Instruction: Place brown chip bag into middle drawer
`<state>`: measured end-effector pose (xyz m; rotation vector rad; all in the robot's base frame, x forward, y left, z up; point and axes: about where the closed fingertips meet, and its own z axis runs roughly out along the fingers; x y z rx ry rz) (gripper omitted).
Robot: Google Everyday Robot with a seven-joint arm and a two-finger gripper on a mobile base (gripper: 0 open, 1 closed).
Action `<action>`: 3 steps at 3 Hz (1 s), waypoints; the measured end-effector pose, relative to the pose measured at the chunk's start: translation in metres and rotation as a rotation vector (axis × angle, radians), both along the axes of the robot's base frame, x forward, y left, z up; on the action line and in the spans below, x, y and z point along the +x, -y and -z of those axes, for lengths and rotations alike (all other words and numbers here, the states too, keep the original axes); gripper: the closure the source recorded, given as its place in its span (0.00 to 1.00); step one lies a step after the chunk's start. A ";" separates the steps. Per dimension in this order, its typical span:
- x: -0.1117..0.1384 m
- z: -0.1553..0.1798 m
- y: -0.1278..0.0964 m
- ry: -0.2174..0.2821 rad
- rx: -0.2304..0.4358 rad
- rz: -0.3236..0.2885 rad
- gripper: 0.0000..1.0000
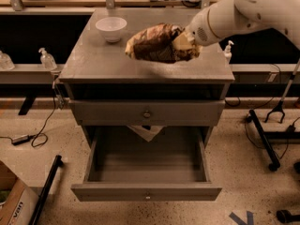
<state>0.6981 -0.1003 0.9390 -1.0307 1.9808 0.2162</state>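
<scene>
The brown chip bag [157, 43], wrinkly dark brown and tan, hangs in the air just above the grey cabinet top [93, 62], near its front right part. My gripper [184, 41] comes in from the upper right and is shut on the bag's right end; the bag hides most of its fingers. The middle drawer [146, 192] stands pulled out below, with a shallow front panel, a tiny knob and a bare grey tray. It lies lower than the bag and closer to the camera.
A white bowl [111, 28] sits at the cabinet top's back left. The taller-fronted drawer [146, 113] with a round knob is closed. A white sheet [146, 131] shows behind the open tray. A cardboard box [14, 205] and a black pole [47, 191] lie on the floor at left.
</scene>
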 end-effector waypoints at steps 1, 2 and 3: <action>-0.051 0.005 0.024 -0.032 0.024 -0.066 1.00; -0.094 0.026 0.042 -0.145 0.064 -0.140 1.00; -0.163 0.078 0.055 -0.400 0.128 -0.188 1.00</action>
